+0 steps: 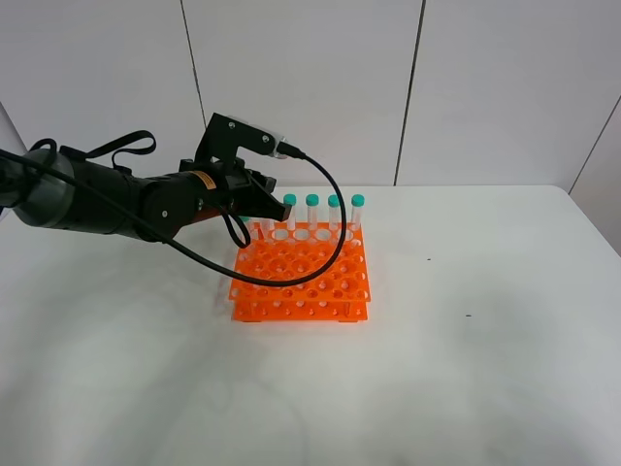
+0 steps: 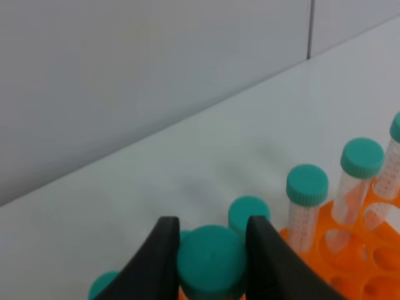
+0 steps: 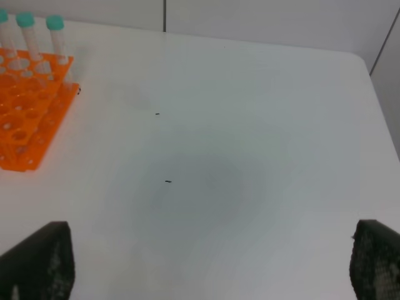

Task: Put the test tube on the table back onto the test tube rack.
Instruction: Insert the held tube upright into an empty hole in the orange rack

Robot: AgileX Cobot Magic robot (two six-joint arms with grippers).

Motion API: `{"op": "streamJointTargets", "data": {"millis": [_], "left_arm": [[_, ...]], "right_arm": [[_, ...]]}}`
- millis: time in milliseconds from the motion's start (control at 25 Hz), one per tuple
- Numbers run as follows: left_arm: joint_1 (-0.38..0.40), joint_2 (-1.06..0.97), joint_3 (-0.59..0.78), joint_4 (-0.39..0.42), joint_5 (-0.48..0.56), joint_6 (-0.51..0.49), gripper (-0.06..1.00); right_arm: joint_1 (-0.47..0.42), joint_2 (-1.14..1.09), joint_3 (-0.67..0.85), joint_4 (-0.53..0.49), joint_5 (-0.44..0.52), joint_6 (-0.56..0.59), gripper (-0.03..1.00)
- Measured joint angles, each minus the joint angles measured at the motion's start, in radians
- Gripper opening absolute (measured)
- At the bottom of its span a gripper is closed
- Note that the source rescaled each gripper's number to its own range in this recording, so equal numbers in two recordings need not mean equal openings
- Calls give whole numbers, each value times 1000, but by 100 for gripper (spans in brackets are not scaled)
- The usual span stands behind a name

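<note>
1. While the left arm reaches over the back of the test tube rack (image 1: 301, 282), the left gripper (image 1: 279, 206) has its fingers (image 2: 164, 250) clenched on the teal cap of the test tube (image 2: 211, 259).
2. Test tube is upright at the rack's back row. Its cap sits level with the four other tubes (image 1: 334, 201) lined up beside it in the high view. Can't tell if it's fully seated in its hole.
3. Left wrist view: a neighbour cap (image 2: 248, 212) sits just behind the held one, with further capped tubes standing in the orange holes beyond.
4. Black cable (image 1: 330, 243) loops from the left wrist down across the rack top.
5. Right gripper (image 3: 206, 269): fingers spread wide, nothing between them, above bare white bench (image 3: 250, 125), well apart from the rack.
</note>
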Motion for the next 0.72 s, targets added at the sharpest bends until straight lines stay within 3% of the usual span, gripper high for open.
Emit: {"op": "streamJointTargets", "data": {"millis": [720], "left_arm": [[0,102,-2,2,-39,-16,0]], "right_arm": [[0,-1,0,0,0,0,98]]}}
